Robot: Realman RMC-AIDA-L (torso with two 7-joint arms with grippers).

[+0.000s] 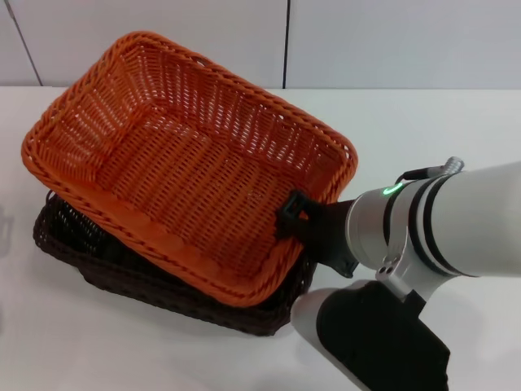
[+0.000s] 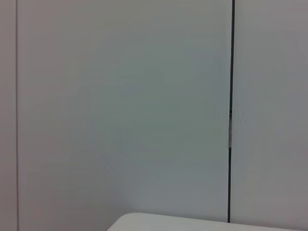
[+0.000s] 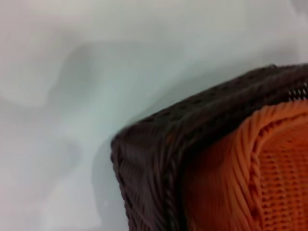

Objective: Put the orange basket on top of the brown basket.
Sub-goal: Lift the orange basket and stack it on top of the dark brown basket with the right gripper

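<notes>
The orange basket (image 1: 191,163) sits tilted on top of the brown basket (image 1: 98,252), its far end raised and its near long rim low over the brown one, which lies flat on the white surface (image 1: 456,130). The orange basket is turned a little askew, so the brown basket's left end and near edge stick out from under it. In the right wrist view a corner of the brown basket (image 3: 159,144) wraps around a corner of the orange basket (image 3: 240,168).

The right tool (image 1: 293,216) is at the orange basket's right end, a black finger hooked over the braided rim and closed on it; the white and black arm reaches in from the near right of the basket.

The left tool does not show in any view. Its wrist camera faces a pale wall panel (image 2: 120,106) with a dark vertical seam (image 2: 231,96), and an edge of the surface (image 2: 192,224).

Beyond the orange basket, the surface ends at a wall of pale panels (image 1: 391,41) split by dark seams.
</notes>
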